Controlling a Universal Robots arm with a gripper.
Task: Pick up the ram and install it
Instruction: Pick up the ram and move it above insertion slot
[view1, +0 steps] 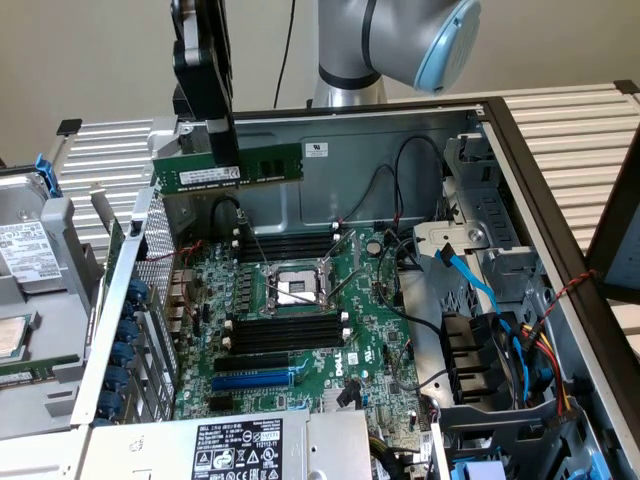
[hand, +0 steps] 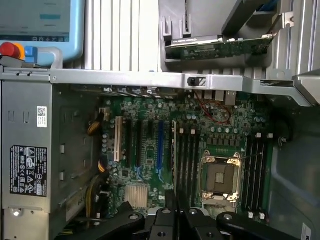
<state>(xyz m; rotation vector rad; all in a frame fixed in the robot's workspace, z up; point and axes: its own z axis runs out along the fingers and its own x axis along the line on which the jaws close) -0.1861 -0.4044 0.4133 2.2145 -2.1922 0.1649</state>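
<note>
We judge the ram (view1: 268, 165), pinched near its middle by the pincer (view1: 224, 168), light, stiff but fragile, best gripped on its flat faces, clear of the contacts.

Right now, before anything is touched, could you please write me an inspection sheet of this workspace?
Surface: open computer case on a slatted table; motherboard exposed.
Job's things: ram held level above the case, in no slot; black memory slots look empty.
Clutter: grey labelled metal parts beside the case, at the exterior view's left.
Grippers: gripper shut on the ram.
Cables: blue cable and red and yellow wires, apart from the slots.
Surroundings: power supply; pendant with a red button.
</note>
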